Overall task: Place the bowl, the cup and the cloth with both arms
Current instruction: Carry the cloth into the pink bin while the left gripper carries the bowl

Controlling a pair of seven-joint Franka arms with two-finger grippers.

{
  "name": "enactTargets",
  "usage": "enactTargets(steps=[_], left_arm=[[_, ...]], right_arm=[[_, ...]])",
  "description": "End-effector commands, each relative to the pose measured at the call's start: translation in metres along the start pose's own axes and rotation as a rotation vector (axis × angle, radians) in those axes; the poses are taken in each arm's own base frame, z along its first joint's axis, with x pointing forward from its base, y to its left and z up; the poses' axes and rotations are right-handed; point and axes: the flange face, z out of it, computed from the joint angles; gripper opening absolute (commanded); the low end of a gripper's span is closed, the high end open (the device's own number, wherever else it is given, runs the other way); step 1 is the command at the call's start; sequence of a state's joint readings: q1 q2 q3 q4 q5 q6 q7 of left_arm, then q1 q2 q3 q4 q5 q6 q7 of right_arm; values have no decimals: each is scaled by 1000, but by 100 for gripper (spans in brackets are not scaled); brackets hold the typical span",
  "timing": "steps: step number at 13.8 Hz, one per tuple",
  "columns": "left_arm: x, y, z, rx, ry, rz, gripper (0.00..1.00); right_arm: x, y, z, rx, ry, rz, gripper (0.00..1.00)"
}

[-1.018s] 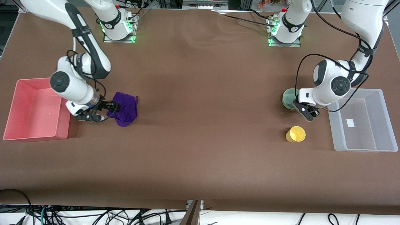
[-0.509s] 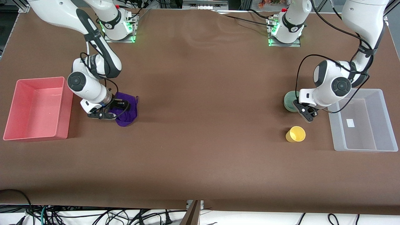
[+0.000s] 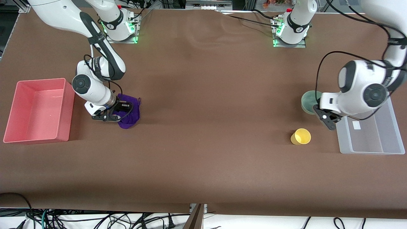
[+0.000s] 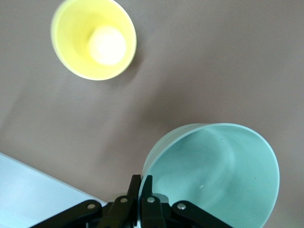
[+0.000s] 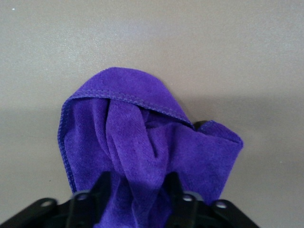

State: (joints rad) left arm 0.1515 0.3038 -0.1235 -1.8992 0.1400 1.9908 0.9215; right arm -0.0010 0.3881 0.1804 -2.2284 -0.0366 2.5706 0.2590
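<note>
A brown table (image 3: 203,127) fills the frame. On it lie a pink bin (image 3: 19,127) at left, a purple cloth (image 3: 132,111) beside it, a yellow cup (image 3: 300,136) lower right, and a clear bin (image 3: 365,144) at right.

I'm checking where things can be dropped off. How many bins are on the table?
2. A pink bin sits at the right arm's end of the table, and a clear bin at the left arm's end, partly covered by the left arm.

No readable txt, brand or nos. anywhere in these views. Clear bin (image 3: 389,127) has a small white label (image 3: 356,125) on its floor, but nothing on it can be made out.
</note>
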Motion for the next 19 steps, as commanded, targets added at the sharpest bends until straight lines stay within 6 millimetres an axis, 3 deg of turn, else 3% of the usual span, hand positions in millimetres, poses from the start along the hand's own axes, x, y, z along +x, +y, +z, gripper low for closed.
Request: enactTargets(steps=[1,4,7,9,12,13,15,17,19], left_arm=[[-25,-37,-43,-20,21,11,0],[-76,-72,-34,-35,30,13,0],[-139,-121,-6,-57,54,62,0],[-167,-154,31,-82,60,94,0],[-185,-187,87,-66,27,148,0],[-184,-193,104,-46,36,173,0],[-200,-205,127,-3,54,166,0],[-200,-206,143,-16,60,167,0],[-198,-205,148,-23,62,166,0]], right_arm=[[-3,-1,-2,-9,1,-15,0],[11,-1,-30,-16,10,-25,0],[42,-1,-98,-49,-77,-59,0],[56,1,-152,-66,-137,-89,0],[67,27,-214,-71,-203,-158,0],[69,49,-231,-72,-219,-181,0],[72,108,-248,-63,-244,-267,0],[70,173,-250,-53,-256,-331,0],[64,222,-251,-50,-264,-345,0]])
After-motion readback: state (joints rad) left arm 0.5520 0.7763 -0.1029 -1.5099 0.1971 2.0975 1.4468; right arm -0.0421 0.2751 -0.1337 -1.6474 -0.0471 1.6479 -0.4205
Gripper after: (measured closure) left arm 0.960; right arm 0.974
